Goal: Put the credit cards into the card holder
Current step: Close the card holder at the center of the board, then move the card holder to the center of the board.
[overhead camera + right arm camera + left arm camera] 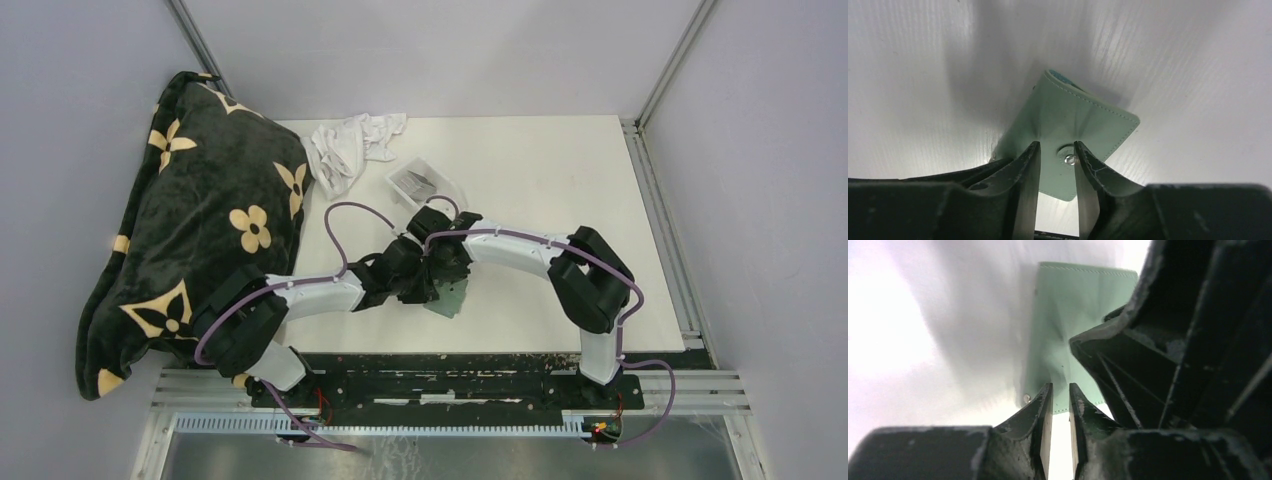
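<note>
The grey-green card holder (pixel 452 297) lies folded on the white table near its front edge. My left gripper (pixel 1060 387) is nearly closed on the near edge of the card holder (pixel 1073 305), beside a small metal snap (pixel 1026 398). My right gripper (pixel 1057 144) is open, its tips hovering just above the card holder (pixel 1083 115), with a snap stud (pixel 1069 160) between the fingers. The fingers' shadows fall on the leather ahead of those tips. Both wrists crowd together over the holder in the top view. The credit cards (pixel 418 181) lie dark and silvery in a tray farther back.
The clear plastic tray (pixel 452 190) sits behind the grippers. A crumpled white cloth (pixel 350 145) lies at the back left. A big dark flowered pillow (pixel 190 230) overlaps the table's left side. A black rail (pixel 450 365) runs along the front edge.
</note>
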{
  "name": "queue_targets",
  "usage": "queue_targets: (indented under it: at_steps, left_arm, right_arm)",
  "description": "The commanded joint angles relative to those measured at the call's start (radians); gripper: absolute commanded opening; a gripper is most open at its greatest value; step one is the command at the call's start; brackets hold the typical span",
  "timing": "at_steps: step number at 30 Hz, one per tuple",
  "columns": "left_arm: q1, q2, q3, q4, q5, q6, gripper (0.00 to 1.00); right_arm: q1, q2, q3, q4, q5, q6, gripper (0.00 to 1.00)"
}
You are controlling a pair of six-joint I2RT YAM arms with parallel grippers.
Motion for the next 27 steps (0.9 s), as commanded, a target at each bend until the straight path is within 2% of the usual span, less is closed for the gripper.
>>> queue_targets:
  at_steps: [1,4,8,11,13,17,22,27]
  left_arm:
    - [0.01,-0.083,0.075,-0.06,-0.092,0.091,0.28]
    - [0.02,-0.133,0.098,-0.08,-0.138,0.096,0.36]
    - [0.037,-0.209,0.085,-0.075,-0.186,0.082,0.42]
    - [0.042,-0.24,0.053,-0.064,-0.222,0.07,0.46]
    - [0.05,-0.233,0.031,-0.058,-0.225,0.06,0.46]
    - [0.078,-0.185,-0.017,-0.016,-0.207,0.032,0.45]
    - [0.13,-0.102,-0.038,0.04,-0.151,0.014,0.41]
    - [0.151,-0.017,-0.032,0.11,-0.081,0.02,0.39]
  right_arm:
    - [0.007,-0.019,0.096,0.001,0.035,-0.061,0.41]
    - [0.006,-0.04,0.127,-0.001,0.054,-0.075,0.47]
    - [0.006,-0.091,0.132,-0.023,0.094,-0.075,0.47]
    - [0.006,-0.153,0.064,-0.028,0.134,-0.041,0.45]
    - [0.006,-0.195,-0.004,-0.023,0.158,-0.014,0.4]
    - [0.006,-0.259,-0.136,0.004,0.187,0.043,0.23]
    - [0.006,-0.266,-0.225,0.028,0.164,0.077,0.04]
    - [0.005,-0.239,-0.257,0.057,0.143,0.082,0.01]
